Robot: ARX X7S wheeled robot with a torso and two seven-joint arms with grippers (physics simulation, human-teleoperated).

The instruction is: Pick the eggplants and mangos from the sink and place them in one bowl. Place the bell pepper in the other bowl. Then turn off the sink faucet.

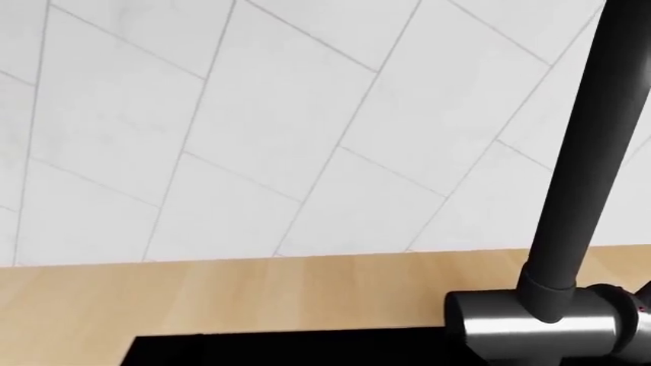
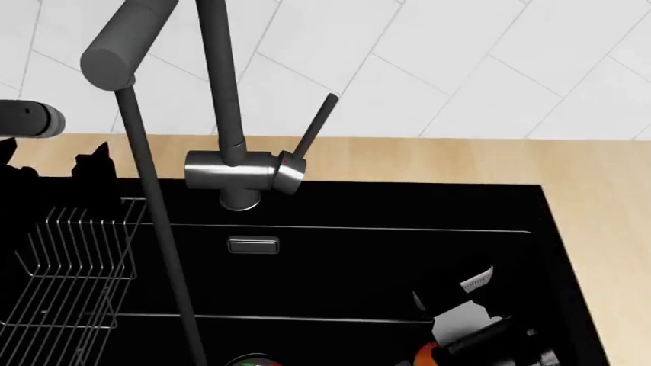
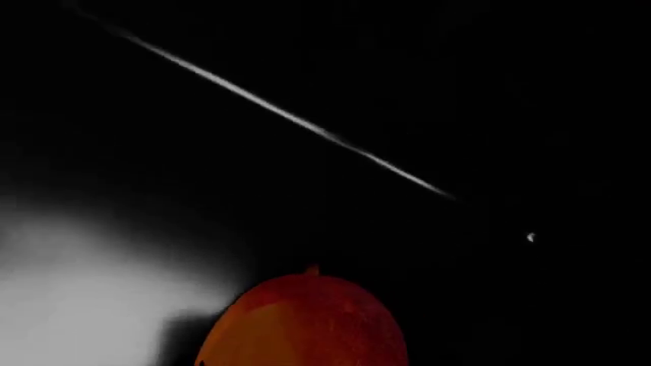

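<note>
An orange-red mango [image 3: 305, 324] fills the lower middle of the right wrist view, close to the camera, against the black sink. In the head view the mango [image 2: 425, 353] shows just beside my right gripper [image 2: 447, 347], low in the sink [image 2: 407, 206] at the bottom right. The jaws are hidden, so their grip is unclear. My left gripper [image 2: 51, 164] hovers over the sink's back left rim, its dark fingers [image 2: 97, 164] spread apart and empty. The faucet [image 2: 244, 171] stands behind the sink with its lever [image 2: 315, 126] raised. The faucet base also shows in the left wrist view [image 1: 539, 324]. Eggplants, bell pepper and bowls are out of view.
A wire rack [image 2: 72, 282] sits in the sink's left part. The spout head [image 2: 127, 38] reaches over it, and a thin dark line [image 2: 163, 244] runs down from it into the sink. A small red and green item [image 2: 254, 361] peeks in at the bottom edge. Wooden counter [image 2: 600, 198] surrounds the sink.
</note>
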